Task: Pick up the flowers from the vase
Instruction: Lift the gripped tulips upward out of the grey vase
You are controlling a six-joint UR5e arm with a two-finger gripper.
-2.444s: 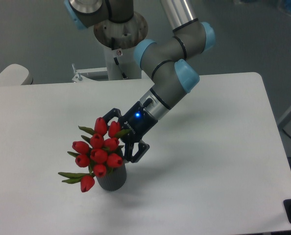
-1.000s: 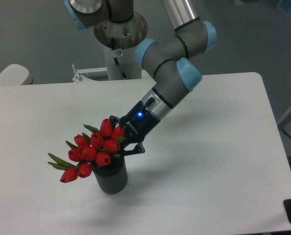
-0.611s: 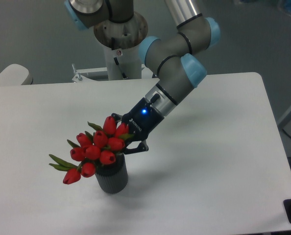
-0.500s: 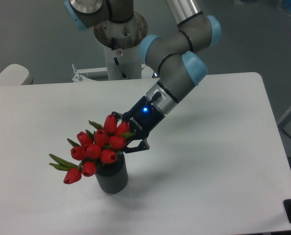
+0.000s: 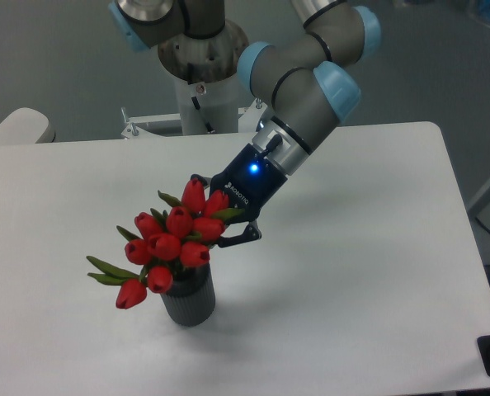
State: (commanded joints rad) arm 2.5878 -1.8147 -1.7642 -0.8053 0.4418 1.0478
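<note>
White bench (image 5: 369,272), vase (image 5: 187,299) standing left of centre. Gripper (image 5: 222,224) up and right of vase; fingers clamped on the flowers (image 5: 172,241) behind the buds. Bunch partly lifted, lowest buds just above vase rim. Likely light, stems soft and bendable; best held low on gathered stems, never buds.

Bare worktop (image 5: 352,272) lies open all round the vase (image 5: 188,300); only the flowers (image 5: 175,239) crowd the hand (image 5: 219,216).
</note>
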